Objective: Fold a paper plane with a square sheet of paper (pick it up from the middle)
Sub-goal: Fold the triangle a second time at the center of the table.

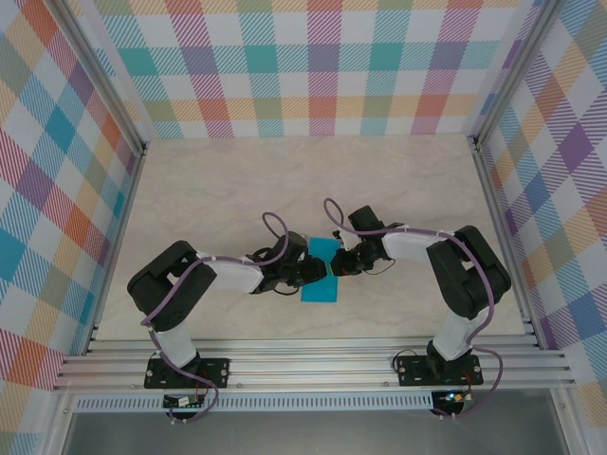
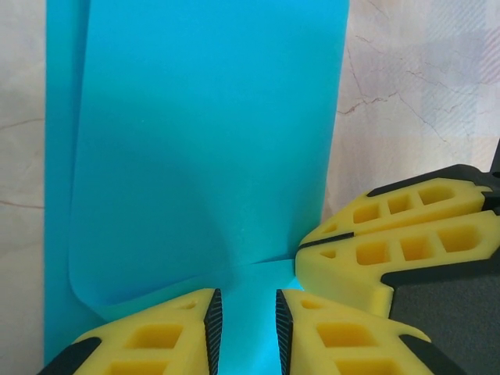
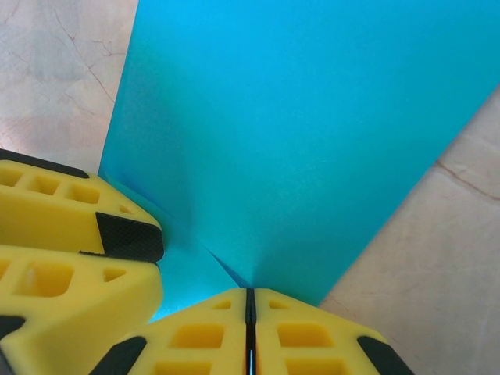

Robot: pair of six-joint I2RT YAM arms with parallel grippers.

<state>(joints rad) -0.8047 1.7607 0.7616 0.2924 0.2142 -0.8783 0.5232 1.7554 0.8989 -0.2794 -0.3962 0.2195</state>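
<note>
Teal square sheet of paper lies on the table about midway between its left and right edges, nearer the near edge than the far one, between the two grippers. It is already doubled: in the left wrist view a flap lies over a lower layer, curling up at the near end.

Right gripper has its jaws pressed together, seemingly pinching the paper where a crease runs in. Left gripper has its jaws a little apart with paper showing in the gap, not clamped.

Step, as I judge it: an early lengthwise fold, no dart shape yet. Next move calls for edges lined up, then the crease pressed flat without dragging the sheet.

Table is pale marble-look, bare otherwise. Plaid walls on three sides, aluminium rail along the near edge.
</note>
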